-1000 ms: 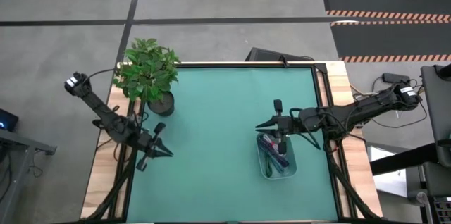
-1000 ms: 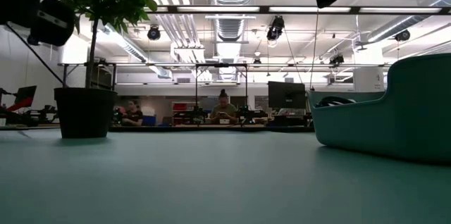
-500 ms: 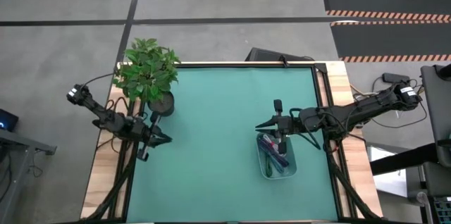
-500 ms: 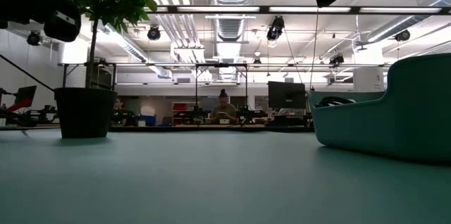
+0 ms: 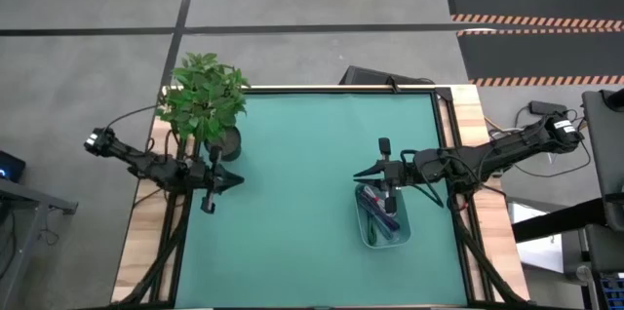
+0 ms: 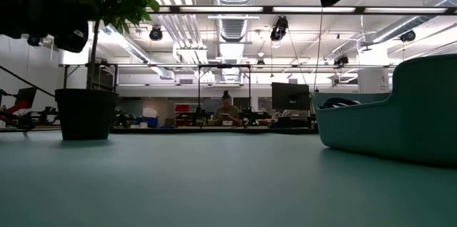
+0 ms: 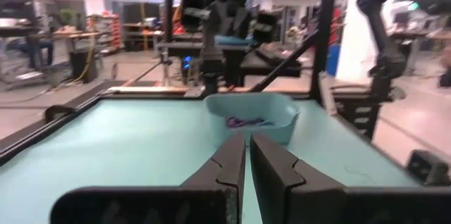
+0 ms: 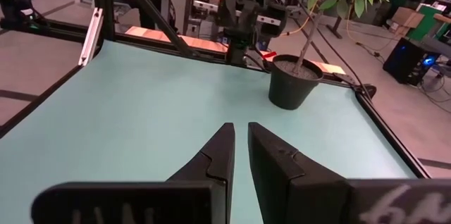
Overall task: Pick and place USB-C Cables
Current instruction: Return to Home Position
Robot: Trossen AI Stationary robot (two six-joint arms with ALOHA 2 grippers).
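The USB-C cables point(image 5: 381, 214) lie bundled inside a light teal bin point(image 5: 364, 237) on the table's right half; I make out navy and dark green strands, and in the left wrist view a purple-blue bundle point(image 7: 243, 121) over the bin's rim point(image 7: 282, 104). My right gripper point(image 5: 357, 175) hovers at the bin's far end, pointing toward the table's left, fingers point(image 8: 240, 136) shut on nothing. My left gripper point(image 5: 237, 180) is at the table's left edge beside the plant pot, pointing level toward the bin, fingers point(image 7: 248, 155) shut and empty.
A potted plant point(image 5: 203, 96) stands in its black pot point(image 5: 222, 142) at the far left corner, close to my left gripper. The bin's wall point(image 6: 400, 113) fills the right of the low view. Green mat point(image 5: 292, 203) lies bare between the arms. People sit at benches far behind.
My left gripper has moved toward the table's far edge, closer to the plant pot, and turned to point level toward the table's right. My right arm and the bin with the cables have kept still.
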